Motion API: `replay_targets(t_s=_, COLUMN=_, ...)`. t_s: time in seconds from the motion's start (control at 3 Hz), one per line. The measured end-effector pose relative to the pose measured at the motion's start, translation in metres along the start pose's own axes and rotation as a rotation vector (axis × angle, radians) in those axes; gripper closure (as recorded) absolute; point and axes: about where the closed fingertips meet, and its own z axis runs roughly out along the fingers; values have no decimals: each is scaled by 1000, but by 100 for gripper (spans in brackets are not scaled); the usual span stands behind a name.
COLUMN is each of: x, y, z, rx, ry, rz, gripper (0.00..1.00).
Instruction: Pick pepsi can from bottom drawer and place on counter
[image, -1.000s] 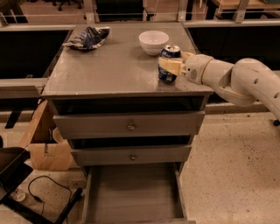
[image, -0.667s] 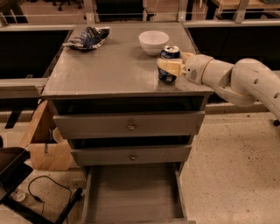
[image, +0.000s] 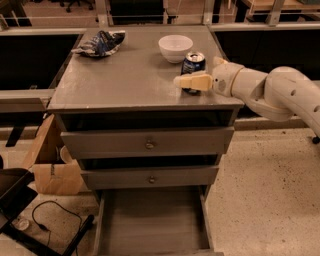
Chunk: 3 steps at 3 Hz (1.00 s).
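The pepsi can (image: 193, 63) stands upright on the counter (image: 130, 75), near its right front corner, just in front of the white bowl. My gripper (image: 195, 71) reaches in from the right and straddles the can with its jaws open. The near finger (image: 192, 81) lies across the can's lower front. The far finger's tip shows to the right of the can. The bottom drawer (image: 150, 220) is pulled out at the foot of the cabinet, with nothing in it.
A white bowl (image: 175, 47) sits at the back right of the counter. A crumpled blue-and-white chip bag (image: 101, 42) lies at the back left. The two upper drawers are shut. A cardboard box (image: 52, 170) and a cable lie on the floor to the left.
The near finger has shifted slightly toward the counter's front edge, away from the can's middle. The can, the arm and the drawers have stayed in place.
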Motion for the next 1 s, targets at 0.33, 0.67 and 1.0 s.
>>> replay_targets(t_s=0.33, x=-16, y=-5, z=-8, rx=-28, ry=-23, rz=-12, gripper=0)
replay_targets(t_s=0.67, x=-46, y=-26, z=-53, rx=-8, ry=-17, rz=-69, gripper=0)
replay_targets(t_s=1.0, x=-63, y=-29, z=-114, rx=24, ry=117, rz=-166, gripper=0)
